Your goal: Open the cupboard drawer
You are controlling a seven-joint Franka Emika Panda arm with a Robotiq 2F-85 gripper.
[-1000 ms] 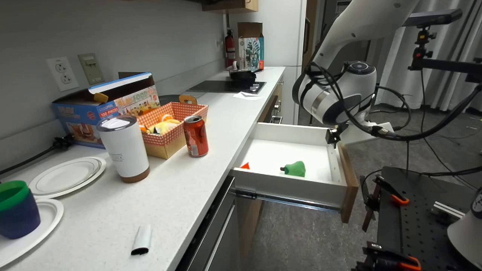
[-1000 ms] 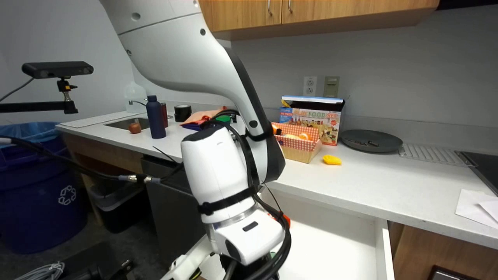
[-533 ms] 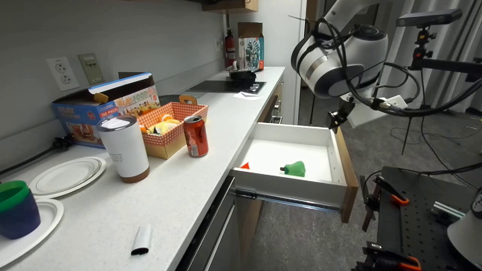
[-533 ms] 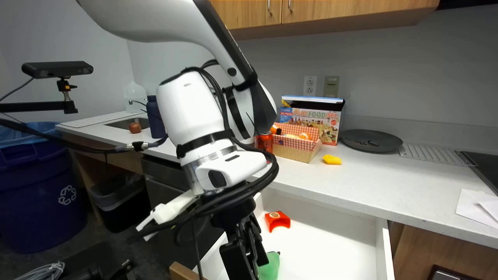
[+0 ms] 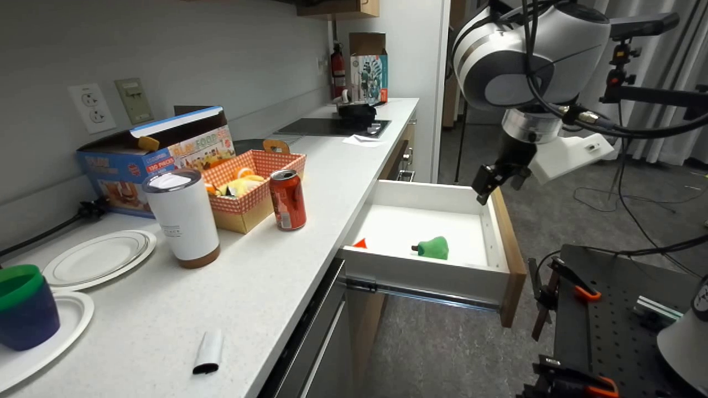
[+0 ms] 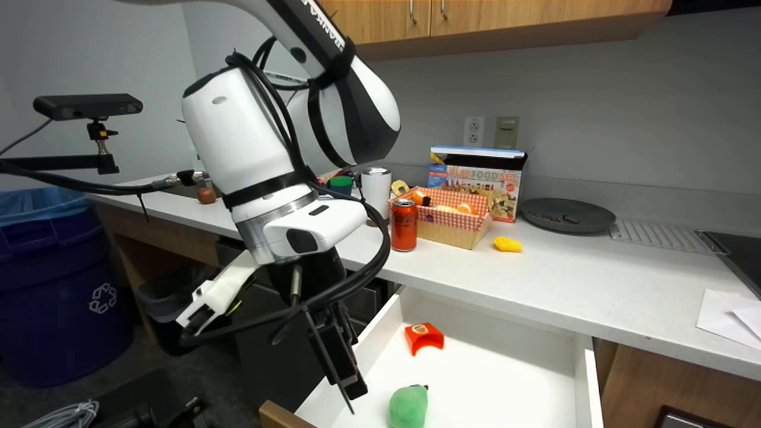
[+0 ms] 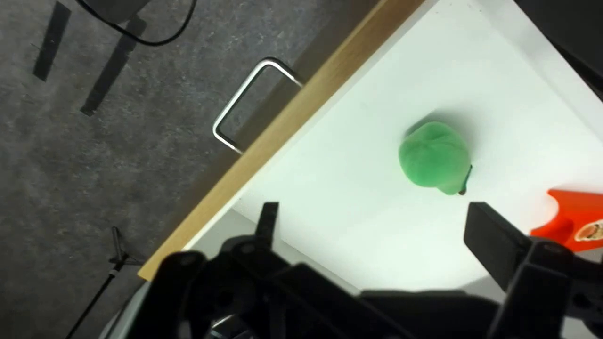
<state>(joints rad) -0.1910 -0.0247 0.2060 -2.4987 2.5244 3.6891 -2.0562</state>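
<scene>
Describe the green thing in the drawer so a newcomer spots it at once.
Below the white countertop, find the open drawer. Inside lies the green thing: pear-shaped and dark-stemmed, unlike the arched red piece.

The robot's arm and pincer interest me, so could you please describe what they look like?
The arm is rounded and white with dark-grey sections, a silvery ring, black straps, looping black cables and white lettering. The pincer is black, with two blocky fingers.
</scene>
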